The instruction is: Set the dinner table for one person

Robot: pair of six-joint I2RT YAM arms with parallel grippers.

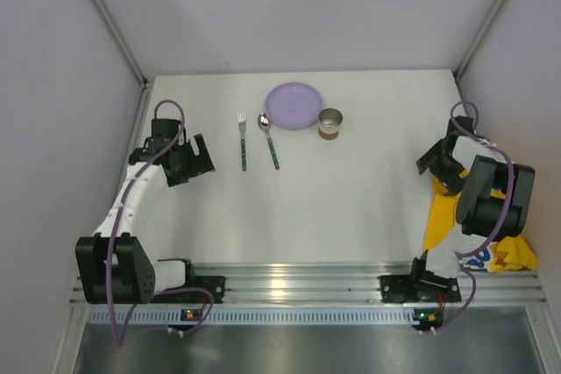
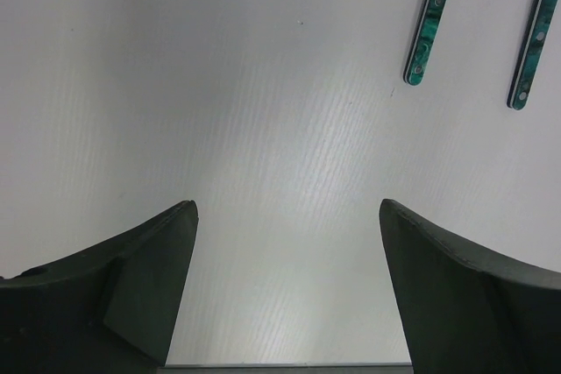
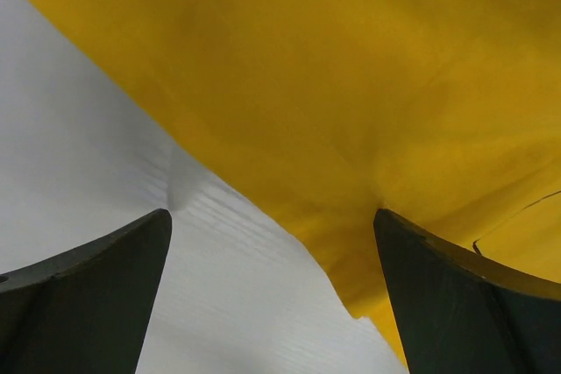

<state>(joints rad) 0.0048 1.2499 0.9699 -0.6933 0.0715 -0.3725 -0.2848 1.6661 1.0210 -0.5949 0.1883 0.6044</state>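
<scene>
L gripper (image 2: 287, 206) apart nr fork (image 1: 242, 142), spoon (image 1: 269, 142); R gripper (image 3: 272, 213) apart over yellow placemat (image 3: 351, 85); plate (image 1: 294, 104), cup (image 1: 330, 123) beyond.

The left fingers (image 2: 131, 295) and the right fingers (image 3: 88, 295) stand spread wide.

On your dinner table (image 1: 351, 208), fork (image 1: 243, 142) left of spoon (image 1: 269, 140), plate (image 1: 294, 104) behind-right of spoon, can (image 1: 330, 123) right of plate, placemat (image 1: 519, 254) far right.
</scene>
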